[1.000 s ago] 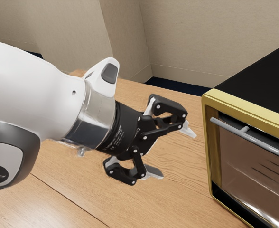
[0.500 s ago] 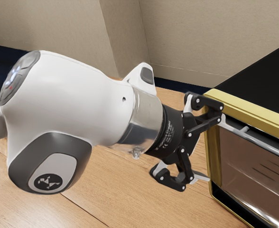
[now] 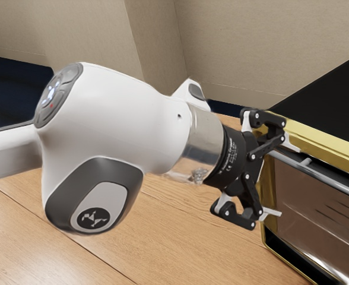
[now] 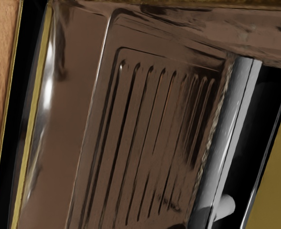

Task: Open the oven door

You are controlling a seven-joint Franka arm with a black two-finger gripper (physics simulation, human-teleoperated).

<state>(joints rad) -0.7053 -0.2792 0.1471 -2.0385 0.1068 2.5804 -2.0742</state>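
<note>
My tool (image 3: 286, 179) stands spread and empty at the oven's (image 3: 323, 140) front, whose door (image 3: 317, 208), probably stiff-hinged, is best taken by the slick-looking handle (image 4: 228, 138) along its upper edge.

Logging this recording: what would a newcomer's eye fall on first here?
Probably the bulky white robot arm, reaching in from the exterior view's left and ending in a black two-finger hand, open at the oven's edge. Next, likely the boxy oven with a bright yellow frame at that view's right, a grey bar handle running across its front.
</note>
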